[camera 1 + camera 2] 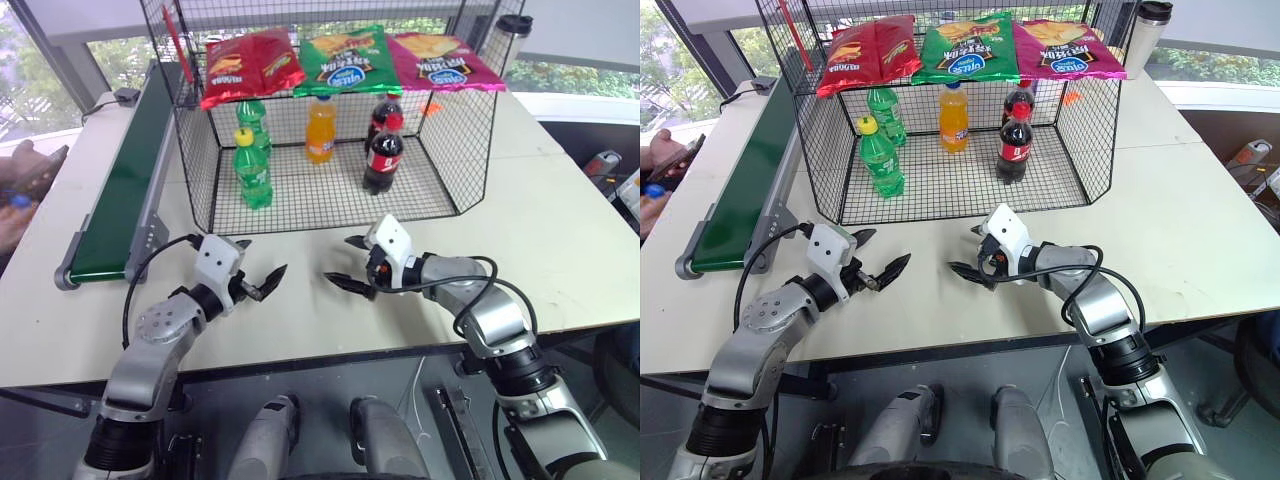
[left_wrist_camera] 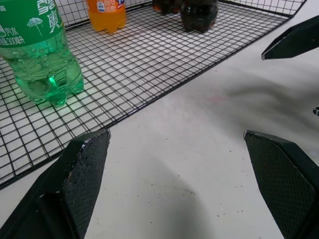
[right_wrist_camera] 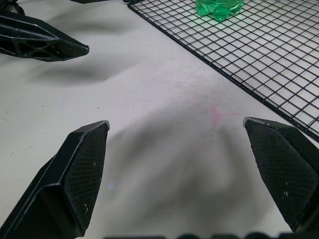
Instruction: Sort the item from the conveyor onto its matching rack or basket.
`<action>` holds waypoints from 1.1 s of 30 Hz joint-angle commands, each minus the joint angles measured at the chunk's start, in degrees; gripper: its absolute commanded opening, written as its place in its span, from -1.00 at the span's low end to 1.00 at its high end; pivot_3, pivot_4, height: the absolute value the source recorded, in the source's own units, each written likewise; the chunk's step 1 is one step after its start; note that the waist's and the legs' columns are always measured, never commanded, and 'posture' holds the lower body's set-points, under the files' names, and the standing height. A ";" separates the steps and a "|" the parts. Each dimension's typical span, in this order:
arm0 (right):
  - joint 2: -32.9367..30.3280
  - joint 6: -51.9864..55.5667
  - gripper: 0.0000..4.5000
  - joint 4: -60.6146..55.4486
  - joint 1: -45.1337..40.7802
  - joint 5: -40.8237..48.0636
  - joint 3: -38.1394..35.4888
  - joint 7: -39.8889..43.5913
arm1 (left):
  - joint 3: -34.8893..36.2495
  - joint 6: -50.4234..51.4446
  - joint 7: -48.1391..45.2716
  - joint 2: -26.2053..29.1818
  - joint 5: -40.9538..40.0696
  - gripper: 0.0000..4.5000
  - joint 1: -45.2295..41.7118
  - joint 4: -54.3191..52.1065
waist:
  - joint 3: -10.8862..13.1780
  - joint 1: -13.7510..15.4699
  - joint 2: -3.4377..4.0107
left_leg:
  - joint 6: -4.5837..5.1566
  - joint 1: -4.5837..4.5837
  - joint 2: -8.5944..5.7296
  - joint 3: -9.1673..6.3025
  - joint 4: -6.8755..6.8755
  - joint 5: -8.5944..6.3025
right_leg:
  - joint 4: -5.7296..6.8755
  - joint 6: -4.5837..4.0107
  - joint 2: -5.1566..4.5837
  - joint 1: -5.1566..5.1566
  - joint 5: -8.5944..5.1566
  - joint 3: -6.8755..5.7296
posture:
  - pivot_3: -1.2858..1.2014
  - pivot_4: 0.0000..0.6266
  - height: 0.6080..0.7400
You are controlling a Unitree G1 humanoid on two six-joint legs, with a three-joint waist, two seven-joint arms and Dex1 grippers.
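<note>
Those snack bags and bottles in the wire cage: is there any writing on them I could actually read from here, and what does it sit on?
"300" among other printed characters I cannot make out: green bottle, label.
Red bag: brand print too blurred to read.
Green bag: blue oval logo, unreadable.
Pink bag: blue oval logo, unreadable.
Cola bottle: white script on red label, too small.
Orange bottle: label too small.

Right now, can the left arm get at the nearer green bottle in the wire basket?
Probably yes. The left end effector is open and empty, just outside the basket's open front. The nearer green bottle stands close to that front edge on the arm's side, and nothing stands between them.
</note>
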 commanded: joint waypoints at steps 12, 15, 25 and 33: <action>0.48 -0.32 0.99 -2.99 -0.97 1.31 -1.38 0.16 | 0.20 -1.28 -0.05 0.02 -0.04 1.00 -0.51 -1.70 | 0.00 0.00 0.00 | 0.00 0.00 0.00 0.00 0.00 0.00 | 0.00 0.00 0.00 0.00 0.00 0.00 | 0.03 -0.52 0.98; 0.35 -0.28 0.99 -3.09 -0.94 1.47 -1.38 0.23 | 0.11 -1.28 0.07 -0.06 0.09 1.00 -0.52 -1.73 | 0.00 -0.01 0.00 | 0.00 0.00 0.00 0.00 0.00 0.00 | 0.00 0.00 0.00 0.00 0.00 0.00 | 0.03 -0.52 0.98; 0.12 -0.14 0.99 -3.43 -0.88 1.94 -1.24 0.37 | -0.04 -1.68 0.18 -0.13 0.30 1.00 -0.35 -1.39 | 0.00 -0.01 0.00 | -0.01 0.00 0.00 0.00 0.00 0.00 | 0.00 0.00 0.00 0.00 0.00 0.00 | 0.03 -0.52 0.98; 0.15 0.00 0.99 -3.58 -0.97 2.04 -1.25 0.65 | -0.11 -1.76 0.18 -0.20 0.31 1.00 -0.37 -1.26 | 0.00 0.00 0.00 | 0.00 0.00 0.00 0.00 0.00 0.00 | 0.00 0.00 0.00 0.00 0.00 0.01 | 0.03 -0.52 0.98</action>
